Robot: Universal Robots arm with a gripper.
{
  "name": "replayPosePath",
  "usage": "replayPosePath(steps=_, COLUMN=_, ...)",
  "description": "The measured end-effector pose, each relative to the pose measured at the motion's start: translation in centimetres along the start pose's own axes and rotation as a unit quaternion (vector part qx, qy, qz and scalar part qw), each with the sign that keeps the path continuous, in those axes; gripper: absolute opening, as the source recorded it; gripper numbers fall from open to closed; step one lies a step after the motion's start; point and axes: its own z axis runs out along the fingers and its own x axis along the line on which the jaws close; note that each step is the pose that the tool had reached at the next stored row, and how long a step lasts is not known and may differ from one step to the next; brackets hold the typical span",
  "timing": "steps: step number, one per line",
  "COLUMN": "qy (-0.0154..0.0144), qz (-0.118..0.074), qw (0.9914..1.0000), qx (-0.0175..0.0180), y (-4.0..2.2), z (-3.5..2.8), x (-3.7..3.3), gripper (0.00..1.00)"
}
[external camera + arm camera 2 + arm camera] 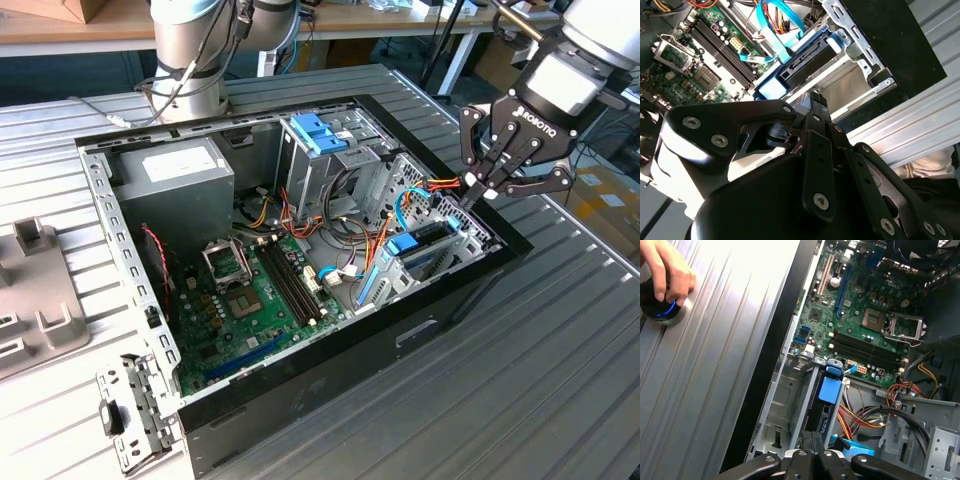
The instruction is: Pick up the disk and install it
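The disk [428,243] lies in the drive bay at the open computer case's corner, on the exterior view's right. It is dark and sits in a blue carrier with a blue tab [830,389]. Both wrist views show it seated between the bay's metal rails [795,67]. My gripper [478,196] hangs just above the disk's outer end, by the case wall. Its fingers are pressed together with nothing between them, and the fingertips [812,439] are at or just above the disk's end; I cannot tell whether they touch it.
Inside the case [300,385] are a green motherboard [250,300], a grey power-supply box [175,175], a light-blue latch block [320,132] and loose cables [350,215]. A grey bracket [35,290] lies on the ribbed table. A person's hand [665,267] rests on a dark puck [662,312].
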Motion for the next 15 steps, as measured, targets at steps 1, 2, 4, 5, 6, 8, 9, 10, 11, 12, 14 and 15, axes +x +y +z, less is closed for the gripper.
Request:
replayPosePath(steps=1, qy=0.0002, qz=-0.002, qw=1.00000, qx=-0.0002, y=0.00, z=0.00, x=0.00, gripper=0.11)
replayPosePath(steps=2, qy=0.0005, qz=-0.004, qw=0.99999, qx=-0.0004, y=0.00, z=0.00, x=0.00, gripper=0.11)
replayPosePath(steps=4, qy=0.0012, qz=-0.010, qw=0.99994, qx=-0.0009, y=0.00, z=0.00, x=0.00, gripper=0.11)
replayPosePath(steps=5, qy=0.0015, qz=-0.012, qw=0.99992, qx=-0.0010, y=0.00, z=0.00, x=0.00, gripper=0.11)
replayPosePath(steps=6, qy=0.0018, qz=-0.015, qw=0.99988, qx=-0.0012, y=0.00, z=0.00, x=0.00, gripper=0.11)
replayPosePath(steps=8, qy=0.0024, qz=-0.020, qw=0.99979, qx=-0.0017, y=0.00, z=0.00, x=0.00, gripper=0.11)
replayPosePath(steps=9, qy=0.0027, qz=-0.023, qw=0.99973, qx=-0.0019, y=0.00, z=0.00, x=0.00, gripper=0.11)
replayPosePath(steps=10, qy=0.0030, qz=-0.025, qw=0.99969, qx=-0.0020, y=0.00, z=0.00, x=0.00, gripper=0.11)
replayPosePath(steps=11, qy=0.0036, qz=-0.030, qw=0.99955, qx=-0.0025, y=0.00, z=0.00, x=0.00, gripper=0.11)
replayPosePath(steps=12, qy=0.0040, qz=-0.033, qw=0.99943, qx=-0.0028, y=0.00, z=0.00, x=0.00, gripper=0.11)
replayPosePath(steps=14, qy=0.0048, qz=-0.040, qw=0.99919, qx=-0.0033, y=0.00, z=0.00, x=0.00, gripper=0.11)
replayPosePath(steps=15, qy=0.0050, qz=-0.042, qw=0.99911, qx=-0.0035, y=0.00, z=0.00, x=0.00, gripper=0.11)
